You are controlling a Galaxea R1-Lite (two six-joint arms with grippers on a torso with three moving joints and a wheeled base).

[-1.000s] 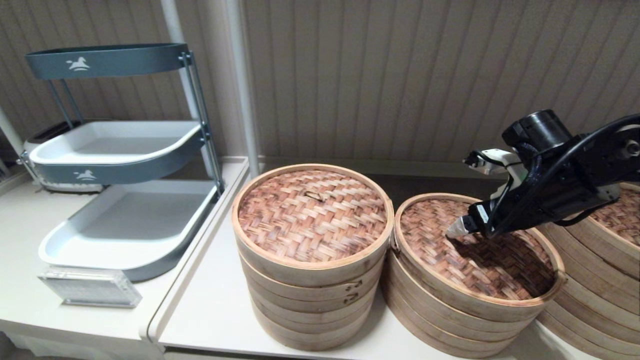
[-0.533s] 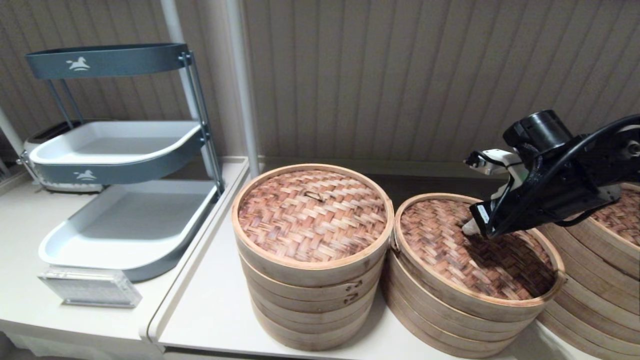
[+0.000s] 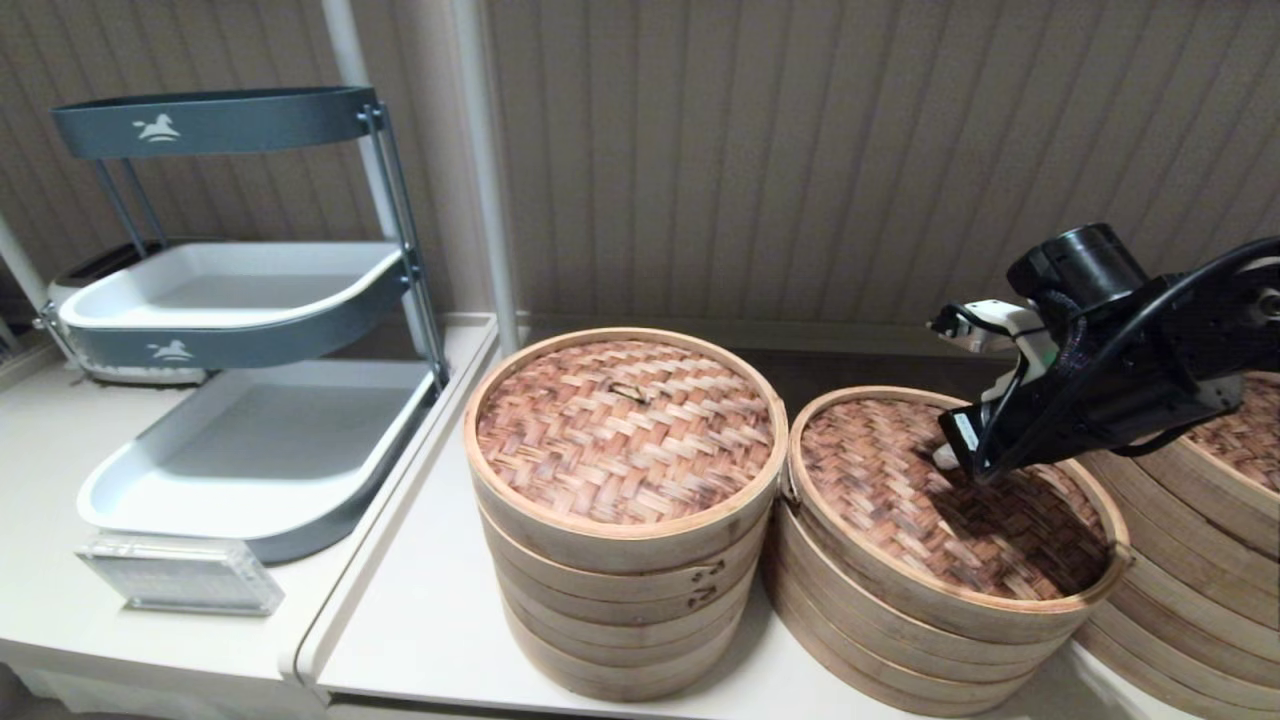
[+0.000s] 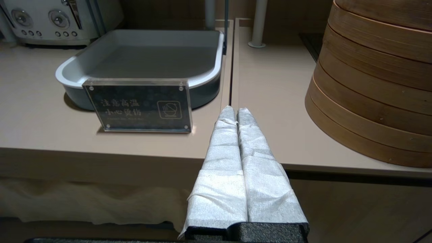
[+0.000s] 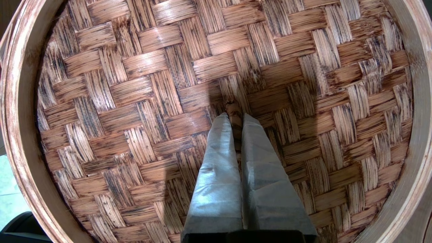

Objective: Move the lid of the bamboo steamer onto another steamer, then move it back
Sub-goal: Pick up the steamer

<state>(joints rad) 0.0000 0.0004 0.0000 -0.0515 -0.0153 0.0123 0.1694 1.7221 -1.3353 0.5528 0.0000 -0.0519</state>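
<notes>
Pressed together with no gap, the wrapped fingers of the left gripper are held low before the front edge of the counter, with nothing between them. At the counter's left end a three-tier grey tray rack is seen, with a toaster behind it and a small clear acrylic sign standing just before the lowest tray. Toward the middle of the counter a tall steamer stack is found, capped by a woven lid with a small loop at its centre. Just beside it on the right, touching or nearly so, a lower stack of rings is placed, and the bamboo steamer lid is seated on top of it, level within its pale rim band. Over the middle of this lid the right gripper is lowered; its fingers are drawn almost together, and the small loop handle is seen between the tips, though a firm grip on it cannot be told. At the right edge a third steamer stack is partly seen under the right arm.
</notes>
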